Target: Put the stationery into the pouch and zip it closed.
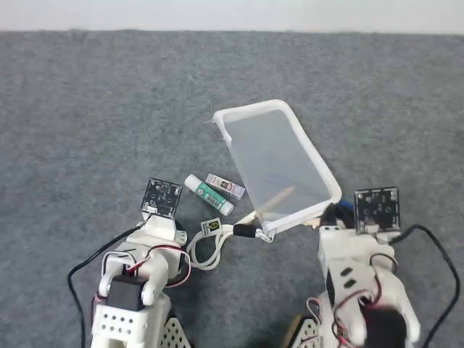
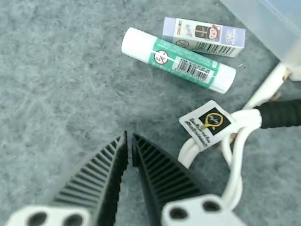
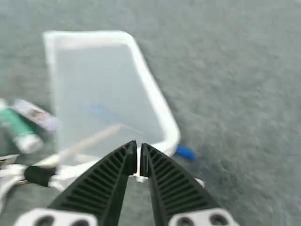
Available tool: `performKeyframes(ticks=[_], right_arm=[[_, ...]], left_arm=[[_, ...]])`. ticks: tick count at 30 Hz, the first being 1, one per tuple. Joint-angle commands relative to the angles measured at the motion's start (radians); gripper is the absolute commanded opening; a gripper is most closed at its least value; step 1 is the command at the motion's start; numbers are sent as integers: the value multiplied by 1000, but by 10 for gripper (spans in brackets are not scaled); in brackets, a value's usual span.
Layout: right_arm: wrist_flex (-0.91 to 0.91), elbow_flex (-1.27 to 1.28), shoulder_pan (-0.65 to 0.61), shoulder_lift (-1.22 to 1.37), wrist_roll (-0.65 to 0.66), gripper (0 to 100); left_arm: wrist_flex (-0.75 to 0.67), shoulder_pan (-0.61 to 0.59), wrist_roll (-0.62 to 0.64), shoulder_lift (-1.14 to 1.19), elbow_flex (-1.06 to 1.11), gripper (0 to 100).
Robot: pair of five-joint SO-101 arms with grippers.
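A translucent pouch with white trim lies slanted in the middle of the table. Under it rests a pale pencil, and something blue pokes out at the near corner. A green-and-white glue stick and a small boxed eraser lie side by side on the mat just left of the pouch. My left gripper is shut and empty, a short way in front of the glue stick. My right gripper is shut, its tips at the pouch's near edge.
A looped white cord with a tag and a black sleeve lies between the left arm and the pouch's near corner. Open grey mat stretches to the left, right and far side.
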Motion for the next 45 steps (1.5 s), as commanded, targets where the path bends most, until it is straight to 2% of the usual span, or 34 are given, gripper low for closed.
performKeyframes(ticks=[1, 5, 8, 14, 26, 30, 35, 41, 45], right_arm=[[30, -123, -105, 61, -52, 6], [25, -181, -188, 229, -124, 9], [25, -229, -295, 384, -175, 26], [1, -261, -458, 644, -302, 223], [-265, -264, -651, 1076, -500, 209], [-358, -264, -680, 1175, -572, 209], [-386, -299, -705, 1254, -658, 209], [-389, -379, -696, 1359, -686, 209], [-389, -414, -639, 1429, -717, 209]], left_arm=[[-34, 5, 35, -18, -27, 12], [-55, -3, 72, -18, -27, 12], [-55, -3, 74, -18, -28, 12], [-55, -5, 75, -18, -25, 12], [-52, -52, 75, -18, -25, 12], [-52, -54, 75, -18, -25, 12], [-52, -54, 75, -18, -25, 12], [-52, -54, 75, -18, -25, 12], [-52, -54, 75, -18, -25, 12]])
